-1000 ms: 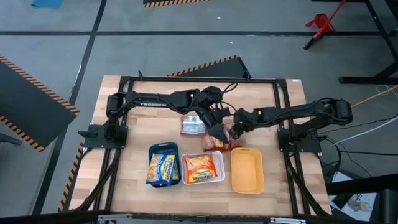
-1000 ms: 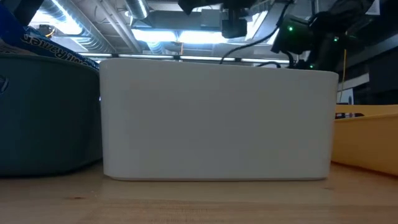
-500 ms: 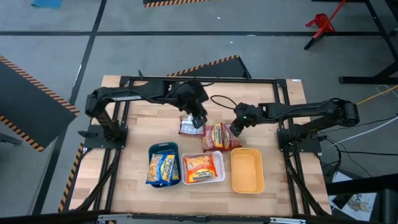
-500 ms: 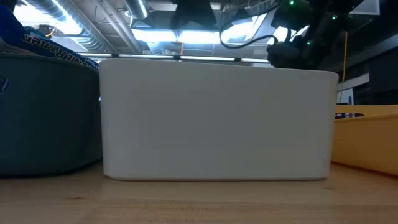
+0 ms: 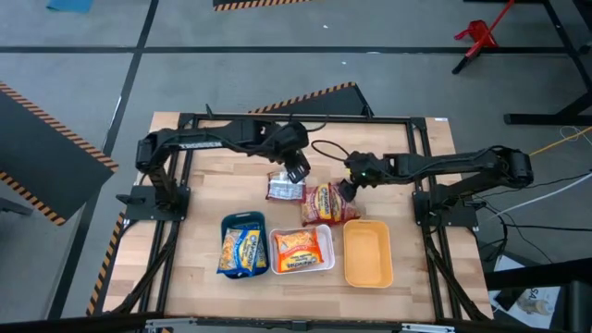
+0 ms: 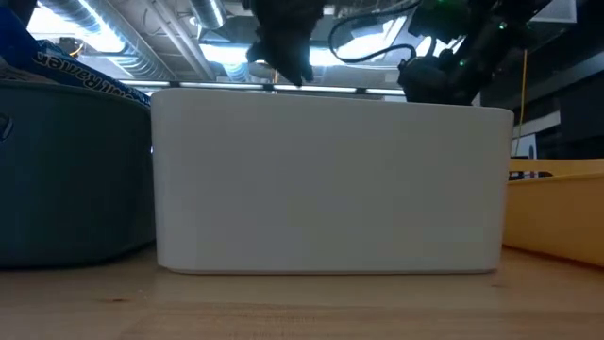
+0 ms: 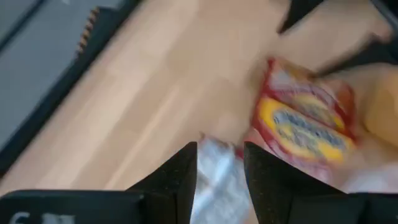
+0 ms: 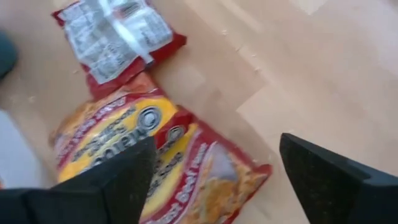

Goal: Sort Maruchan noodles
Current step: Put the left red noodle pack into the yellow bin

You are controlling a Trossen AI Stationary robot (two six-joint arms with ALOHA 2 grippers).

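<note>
wooden table (image 5: 199,208) | red noodle packets (image 5: 326,203) just behind orange tray (image 5: 367,252), one face-down (image 5: 285,188) beside them | left gripper (image 5: 298,172) above face-down packet, fingers slightly apart, empty | right gripper (image 5: 349,186) beside red packets, fingers wide, empty

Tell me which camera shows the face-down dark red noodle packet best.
The right wrist view: the flat, crinkly dark red plastic packet lies almost whole, back side up. High view shows it small; left wrist view only a blurred part; low view hides it.
</note>
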